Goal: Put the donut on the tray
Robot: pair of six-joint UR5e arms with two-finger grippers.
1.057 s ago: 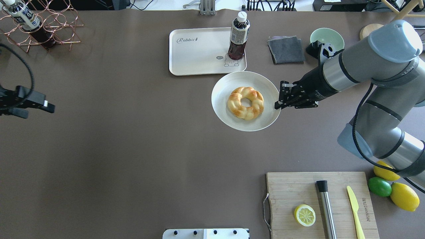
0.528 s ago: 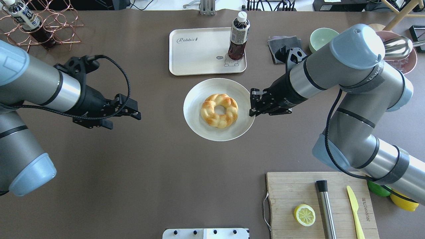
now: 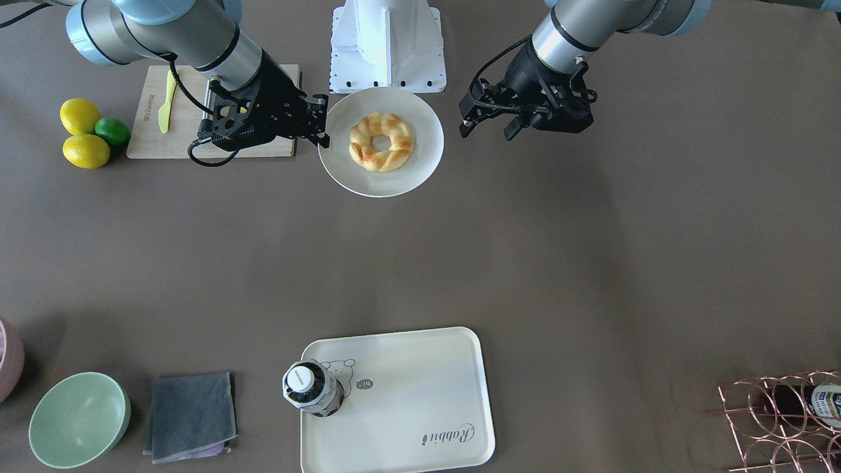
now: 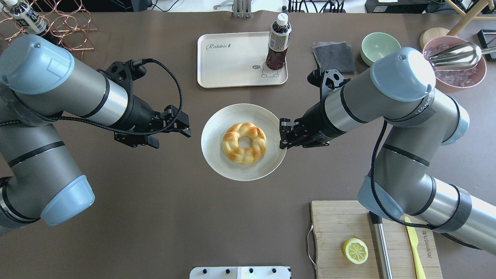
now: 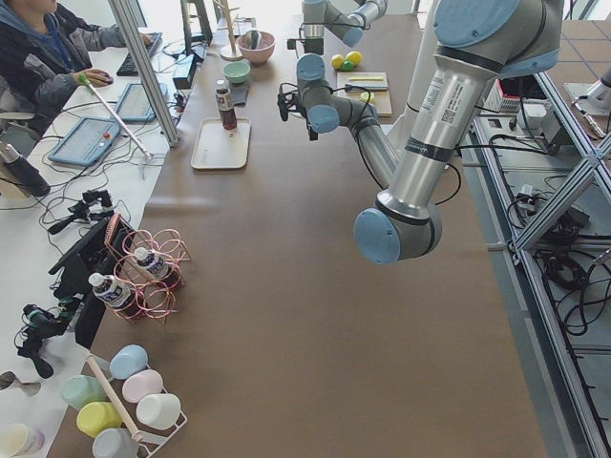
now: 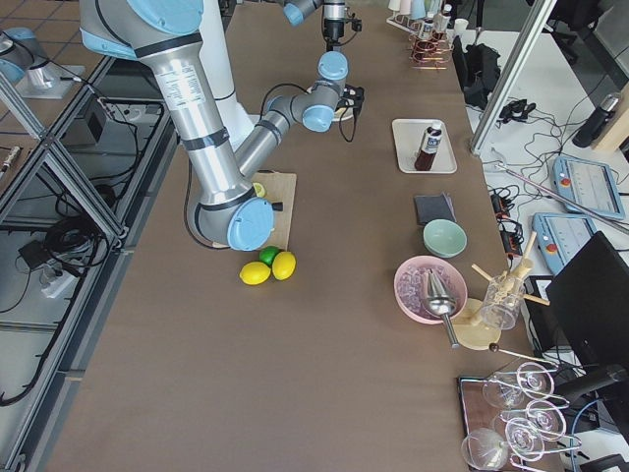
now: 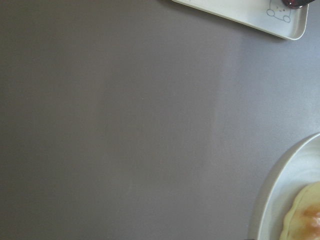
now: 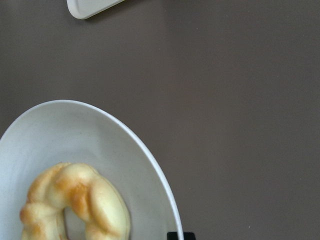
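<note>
The donut (image 4: 244,142), a braided golden ring, lies on a round white plate (image 4: 217,120) at the table's middle. My right gripper (image 4: 282,135) is shut on the plate's right rim. My left gripper (image 4: 186,126) is open and empty, just left of the plate and apart from it. The cream tray (image 4: 232,62) lies beyond the plate with a dark drink bottle (image 4: 278,42) upright on its right corner. In the front-facing view the donut (image 3: 381,141) sits between the right gripper (image 3: 322,125) and the left gripper (image 3: 483,125). The right wrist view shows the donut (image 8: 75,200) close below.
A wooden cutting board (image 4: 348,224) with a halved lemon (image 4: 355,251), a metal rod and a yellow knife lies at the near right. A grey cloth (image 4: 333,57), a green bowl (image 4: 378,44) and a pink bowl (image 4: 453,64) stand at the far right. A copper wire rack (image 4: 58,27) stands far left.
My right gripper has carried the plate with the donut leftward and toward the robot, away from the tray. My left arm has come in from the left, close to the plate.
</note>
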